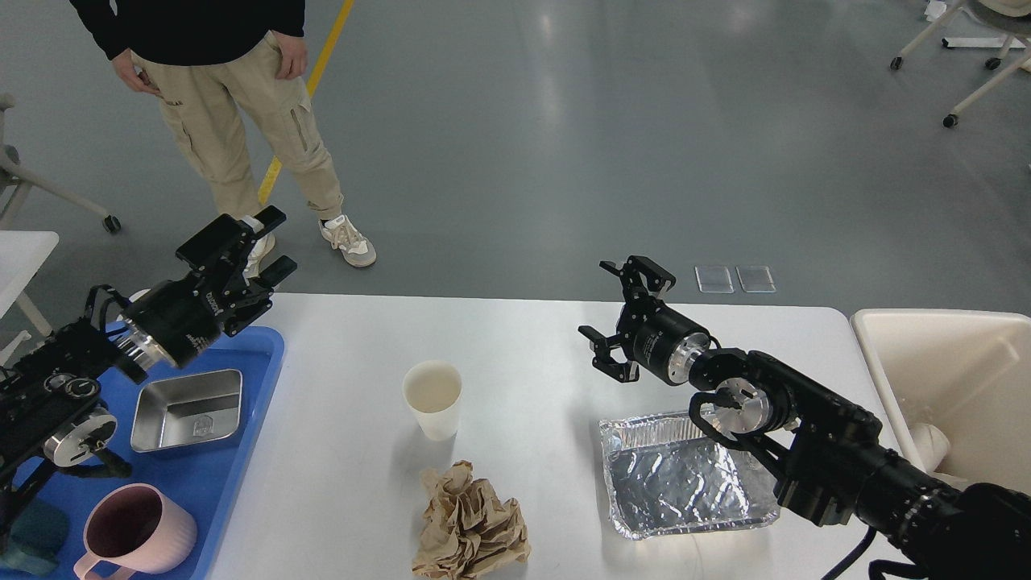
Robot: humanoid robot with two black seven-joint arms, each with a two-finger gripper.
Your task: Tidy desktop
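The white desktop [523, 346] spans the view. On it stand a white paper cup [433, 398], a crumpled brown paper ball [471, 524] in front of the cup, and a foil tray [685, 475] to the right. My left gripper [250, 242] is open and empty, raised over the far left corner of the desktop, above the blue tray [201, 491]. My right gripper [624, 310] is open and empty, hovering above the desktop beyond the foil tray and right of the cup.
The blue tray holds a steel box [189, 409], a pink mug [133, 532] and a teal cup [28, 536]. A cream bin [942, 379] with a white cup inside stands at the right edge. A person [225, 105] stands beyond the far left corner.
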